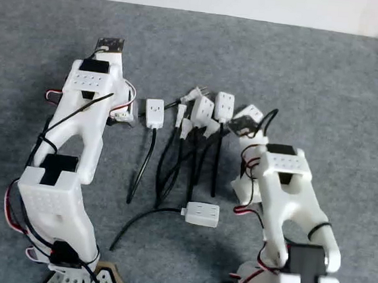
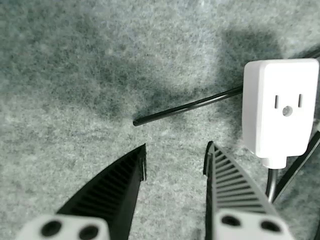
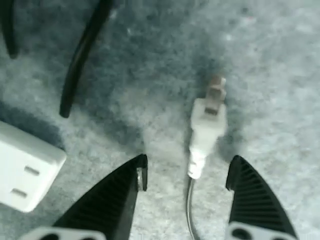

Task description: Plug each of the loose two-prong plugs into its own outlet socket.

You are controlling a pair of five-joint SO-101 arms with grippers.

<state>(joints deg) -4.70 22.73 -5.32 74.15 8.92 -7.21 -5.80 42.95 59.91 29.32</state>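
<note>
Left wrist view: left gripper (image 2: 176, 150) was spread over grey carpet (image 2: 75, 75), white outlet socket (image 2: 280, 105) lay just beside one finger | right wrist view: right gripper (image 3: 189, 165) was spread, white plug (image 3: 209, 120) lay between its fingers, seemingly untouched; prongs blurred.

socket (image 1: 154, 113) just R of L arm (image 1: 85, 119) | plug cluster (image 1: 205, 108) R of socket | lone socket (image 1: 200, 213) in front

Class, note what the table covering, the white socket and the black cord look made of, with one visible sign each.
Table covering: grey felt or carpet, probably; fuzzy, matted fibres.
White socket: smooth moulded plastic, it seems; even surface, rounded edges.
Black cord: likely rubbery or plastic sheath; smooth, faint sheen.
</note>
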